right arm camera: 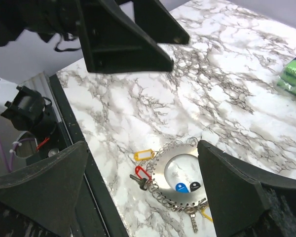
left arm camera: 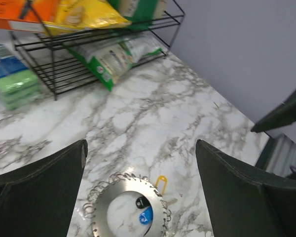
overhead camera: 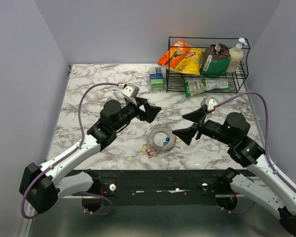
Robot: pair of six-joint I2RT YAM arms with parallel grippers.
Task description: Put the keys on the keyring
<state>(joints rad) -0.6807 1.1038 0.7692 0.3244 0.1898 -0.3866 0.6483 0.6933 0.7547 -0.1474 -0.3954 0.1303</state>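
Overhead and wrist views of the two-arm rig at a marble-patterned table [overhead camera: 98,94]. The keyring [overhead camera: 161,139] lies flat on the table near its front edge, roughly midway between the two arms, with small wire loops all around it like a wreath. A blue key head [right arm camera: 181,187] and a black key head [right arm camera: 194,185] show inside the circle. Just outside the ring, on the side nearest the arm bases, lie a yellow tag [right arm camera: 143,155] and a red-headed key [right arm camera: 140,173], both close against the loops. Whether they are threaded on the wire cannot be told. The left tool [overhead camera: 155,113] hovers above the table behind and to the left of the keyring, its jaws spread wide with nothing between them. Its wrist view looks down past both fingers [left arm camera: 39,192] onto the ring below. The right tool [overhead camera: 178,124] hangs just to the right of the keyring, its jaws likewise spread wide and holding nothing, clear of the keys. At the far right corner stands a wire rack [overhead camera: 169,64] holding snack bags [overhead camera: 187,59] and a soap bottle [overhead camera: 237,55]. Green packets [overhead camera: 157,78] sit just to its left, well apart from the keyring.
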